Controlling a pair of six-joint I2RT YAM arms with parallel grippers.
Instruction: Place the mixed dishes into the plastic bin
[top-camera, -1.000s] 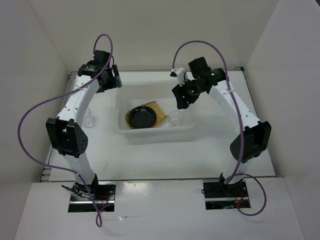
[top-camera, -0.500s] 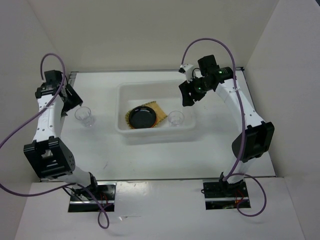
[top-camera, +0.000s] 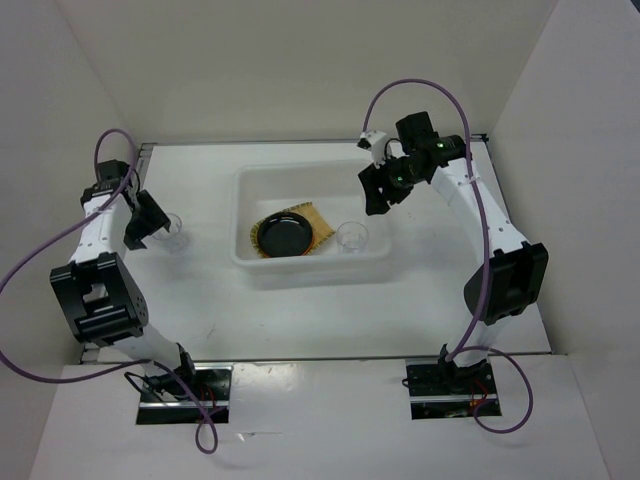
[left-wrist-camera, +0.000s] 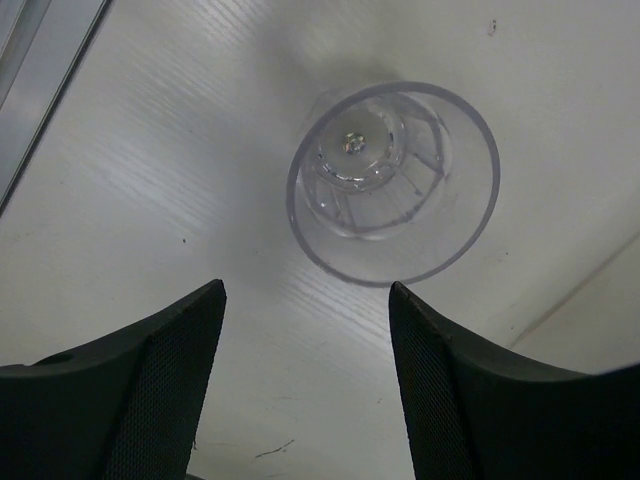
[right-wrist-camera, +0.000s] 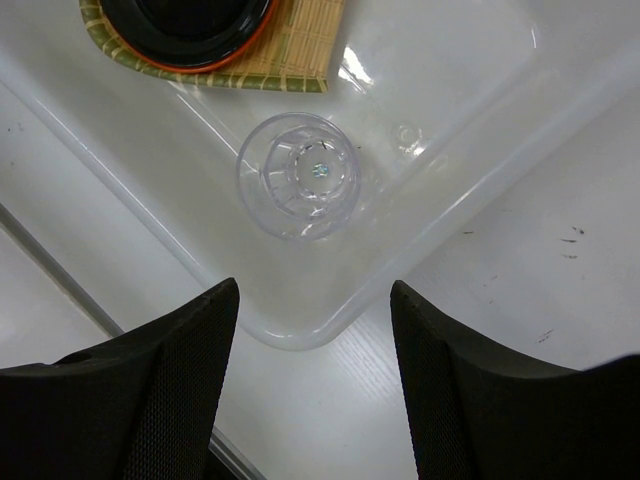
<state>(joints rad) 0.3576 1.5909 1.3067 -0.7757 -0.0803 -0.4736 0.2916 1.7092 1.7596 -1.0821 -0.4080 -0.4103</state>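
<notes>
Here the left gripper hovers low over the table, left of the bin, with its fingers spread and nothing between them. The cup stands upright on the table just beyond the fingertips, its rim close to one finger but outside the gap. The right gripper hangs over the bin's right end, likewise spread and empty, above the other cup, which stands upright on the bin floor beside the tray carrying the black plate.
</notes>
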